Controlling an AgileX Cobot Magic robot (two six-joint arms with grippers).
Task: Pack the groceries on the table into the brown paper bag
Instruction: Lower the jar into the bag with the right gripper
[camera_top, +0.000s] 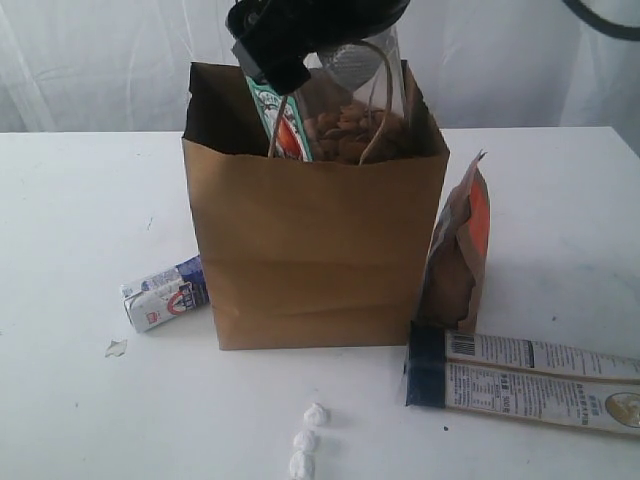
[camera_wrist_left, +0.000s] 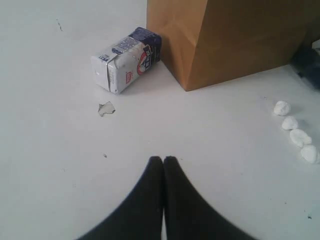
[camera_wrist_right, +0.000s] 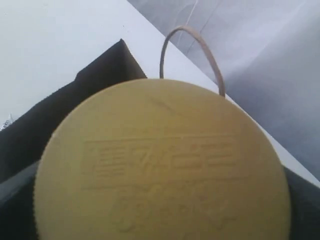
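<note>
Currently the right tool (camera_top: 290, 50) hangs over the mouth of the bag (camera_top: 310, 250) with the jar (camera_top: 350, 120) under it. The gold lid (camera_wrist_right: 160, 165) fills the right wrist view. The jaws stand wide about the jar, and we cannot tell whether they press it or are clear of it. The jar shows partly above the rim, beside a green-red pack (camera_top: 285, 125) that pokes out of the bag. The left tool (camera_wrist_left: 163, 162) is closed and empty, low over the bench (camera_top: 80, 200), near the carton (camera_wrist_left: 125, 65).

Step in hand, as we judge it: lowering the jar into the bag. Notes for doing it well:
- Keep the jar upright and go straight down; the handle (camera_top: 378, 100) loops across the jar and could snag.
- Watch the green-red pack, which leans toward the path.
- Let go only once the jar rests on something; the bag's inside is hidden, so we cannot see the free space.
- Lift out vertically so the paper wall is not dragged.

Left on the bench: the carton lies touching the bag's left side, the pouch (camera_top: 460, 250) stands just beside its right side, and the packet (camera_top: 530, 380) lies flat in front of the pouch.
</note>
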